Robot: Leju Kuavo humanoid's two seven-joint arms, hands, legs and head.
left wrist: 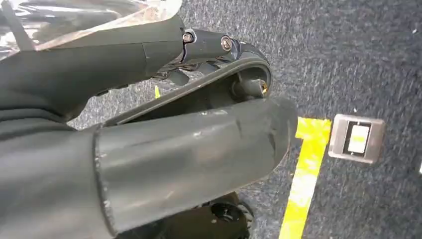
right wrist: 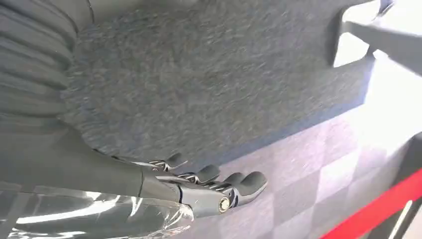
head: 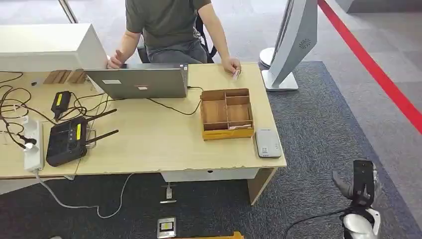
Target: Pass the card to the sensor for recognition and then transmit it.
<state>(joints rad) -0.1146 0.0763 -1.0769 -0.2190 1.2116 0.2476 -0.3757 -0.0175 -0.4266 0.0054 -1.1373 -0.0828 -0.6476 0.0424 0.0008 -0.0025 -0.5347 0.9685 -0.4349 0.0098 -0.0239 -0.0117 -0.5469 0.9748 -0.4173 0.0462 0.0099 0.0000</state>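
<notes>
At the far left edge of the counter [head: 149, 144] a white power strip [head: 33, 144] lies among tangled black cables, with a black router [head: 67, 142] just beside it, its antennas pointing toward the middle. Behind these a silver laptop [head: 142, 82] stands open, its back to the camera, and a person [head: 169, 30] sits on the far side with one hand by the laptop's corner. The middle of the counter is bare wood from the laptop to the near edge. Right of that sits a wooden divided tray [head: 227, 113], and a thin pale strip in its near right compartment may be a card, though it is too small to be sure. The grey sensor [head: 267, 143] lies flat just beside the tray, at the counter's near right corner, close to both edges. At the far right edge the person's other hand rests on the counter holding the card [head: 236, 74]. Beyond the counter's right end stands a white pedestal unit [head: 291, 45], then open grey carpet [head: 318, 139] up to a red floor line [head: 373, 67]. The right robot hand [head: 357, 186] hangs over that carpet, well apart from the counter, fingers loosely curled and apart, holding nothing. The left robot hand [left wrist: 189, 149] hangs over carpet near a yellow tape strip [left wrist: 303, 179] and a floor socket [left wrist: 357, 138]; its fingers are open.
</notes>
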